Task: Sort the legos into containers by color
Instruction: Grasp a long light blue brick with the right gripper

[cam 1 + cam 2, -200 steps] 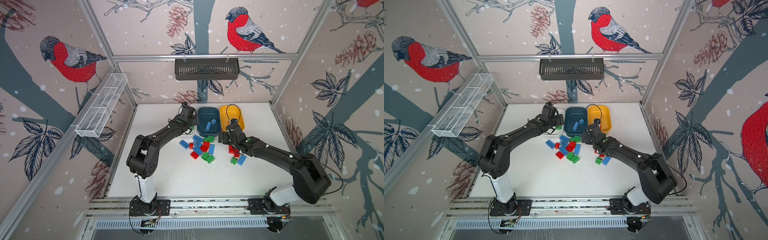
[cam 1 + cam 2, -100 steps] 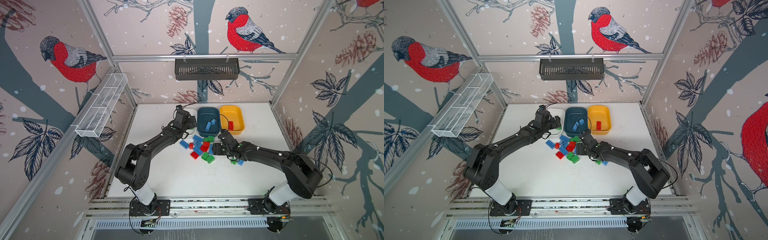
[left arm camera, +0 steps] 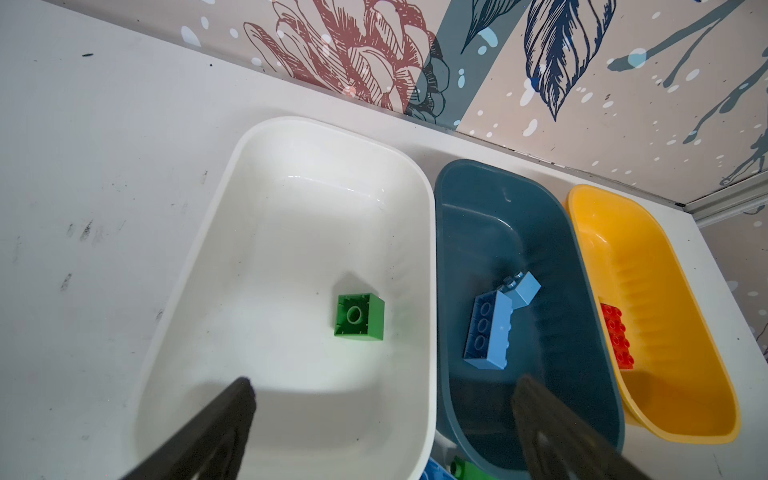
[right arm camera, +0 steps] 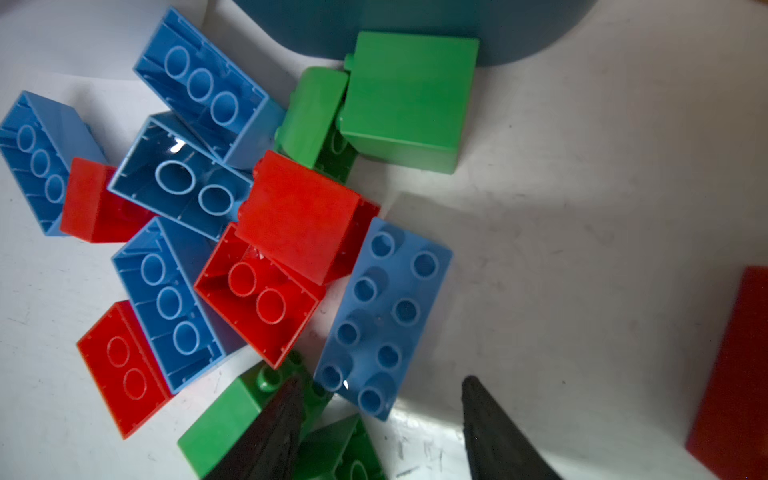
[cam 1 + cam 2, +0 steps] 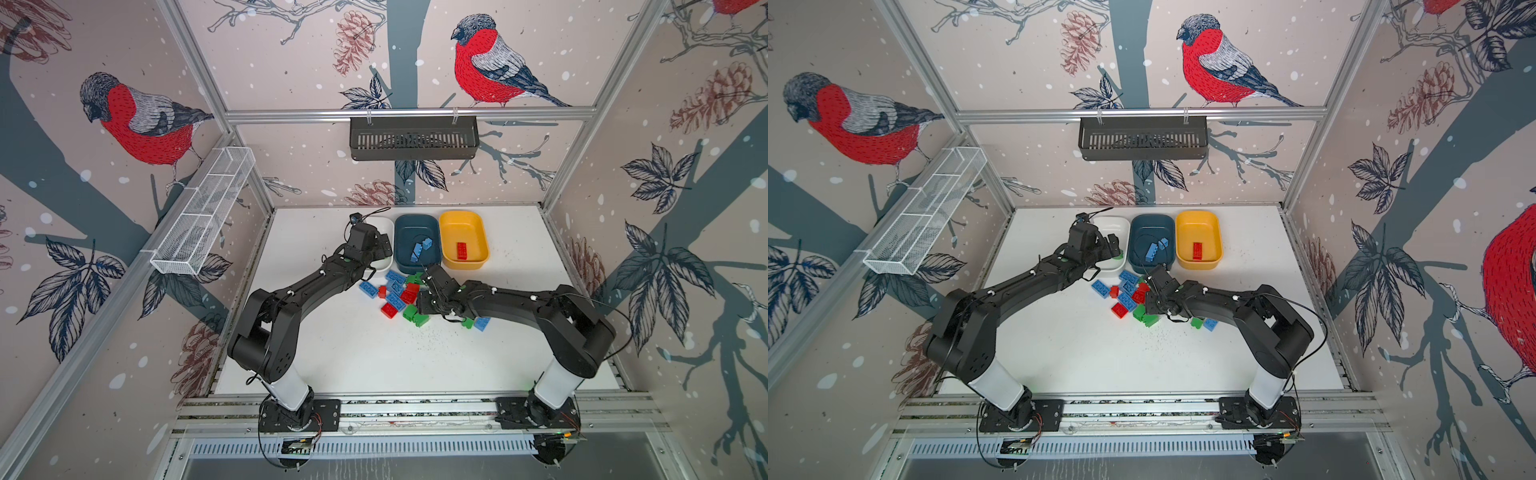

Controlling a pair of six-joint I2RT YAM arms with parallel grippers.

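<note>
The white table [image 5: 374,361] carries a white tub [image 5: 1115,227], teal tub [image 5: 415,232], yellow tub [image 5: 461,226] and scattered legos [image 5: 395,301]

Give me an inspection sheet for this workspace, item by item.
Surface: white table, scuffed, dark specks near the pile.
Job's things: white tub holds one green brick; teal tub, two blue bricks; yellow tub, one red brick; loose bricks of all three colours lie before the tubs.
Clutter: nothing seen beyond the specks.
Tools: left tool open, empty, above the white tub; right tool low over the pile, jaws apart, a blue studded brick's end between them, nothing gripped.
Cables: a black cable loops at each wrist.
Surroundings: black slotted basket on the back rail, wire-mesh tray on the left wall, bird-print walls.
</note>
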